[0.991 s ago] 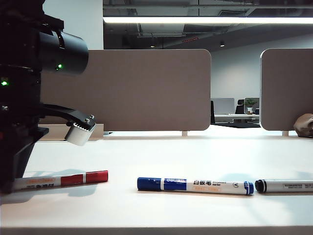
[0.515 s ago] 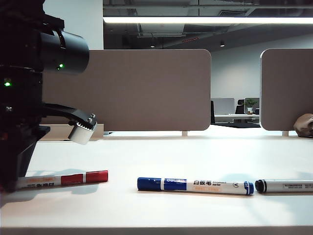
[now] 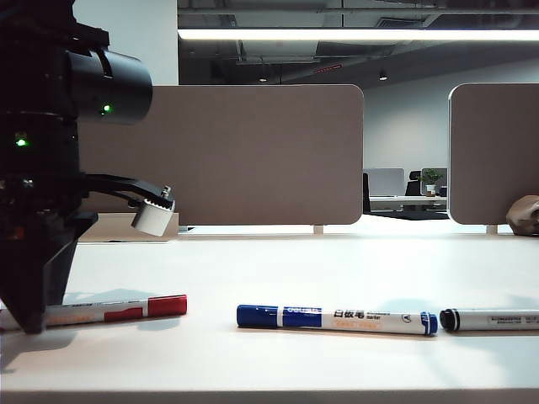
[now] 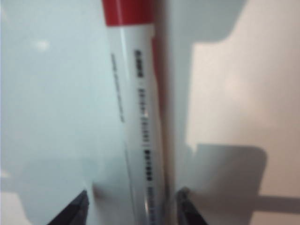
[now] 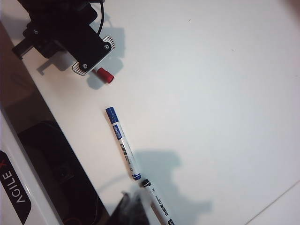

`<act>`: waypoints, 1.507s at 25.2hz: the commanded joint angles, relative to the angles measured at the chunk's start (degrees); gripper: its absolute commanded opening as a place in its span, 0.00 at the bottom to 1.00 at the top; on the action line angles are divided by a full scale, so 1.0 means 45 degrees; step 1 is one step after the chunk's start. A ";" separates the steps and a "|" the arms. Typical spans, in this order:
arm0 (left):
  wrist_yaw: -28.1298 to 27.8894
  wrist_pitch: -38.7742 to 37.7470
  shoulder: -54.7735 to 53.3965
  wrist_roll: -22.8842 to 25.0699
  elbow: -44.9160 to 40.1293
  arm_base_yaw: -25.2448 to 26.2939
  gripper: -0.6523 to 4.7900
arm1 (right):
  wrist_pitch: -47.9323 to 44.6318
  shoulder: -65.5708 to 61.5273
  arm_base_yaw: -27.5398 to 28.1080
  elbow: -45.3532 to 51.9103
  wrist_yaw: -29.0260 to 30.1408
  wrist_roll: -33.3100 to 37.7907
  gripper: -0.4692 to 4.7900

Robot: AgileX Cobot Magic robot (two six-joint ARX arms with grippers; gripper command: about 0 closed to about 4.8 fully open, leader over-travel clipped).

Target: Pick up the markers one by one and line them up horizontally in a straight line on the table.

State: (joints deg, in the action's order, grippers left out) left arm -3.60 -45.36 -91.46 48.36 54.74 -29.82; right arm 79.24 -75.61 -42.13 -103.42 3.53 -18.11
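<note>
Exterior view: three markers are laid in a row on the counter (image 3: pixel 337 269), red marker (image 3: pixel 126 309) at 9 o'clock, blue marker (image 3: pixel 337 319) centre, black marker (image 3: pixel 493 319) at 3 o'clock. Left pincer (image 4: pixel 133 206) is spread wide astride the red marker. Right pincer (image 5: pixel 131 206) is shut, empty.

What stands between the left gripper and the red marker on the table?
Nothing visible. The left gripper is open directly over the red marker, whose barrel lies on the table between its fingertips.
</note>
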 commanded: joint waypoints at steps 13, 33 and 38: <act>0.1967 0.0010 -0.0199 0.0214 0.0656 -0.0291 0.44 | -0.0049 0.0058 -0.0010 0.0015 0.0063 -0.0039 0.08; 0.2521 -0.0753 -0.0991 0.0874 0.0646 -0.0631 0.45 | 0.0034 0.0068 -0.0010 0.0010 0.0155 -0.0034 0.08; 0.2487 -0.0860 -0.0991 0.0889 0.0646 -0.0729 0.39 | 0.0034 0.0068 -0.0010 0.0010 0.0160 -0.0034 0.08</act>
State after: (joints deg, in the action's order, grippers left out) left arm 6.70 -47.24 -95.02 52.07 58.48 -33.01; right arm 79.61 -75.59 -42.11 -103.24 4.12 -18.11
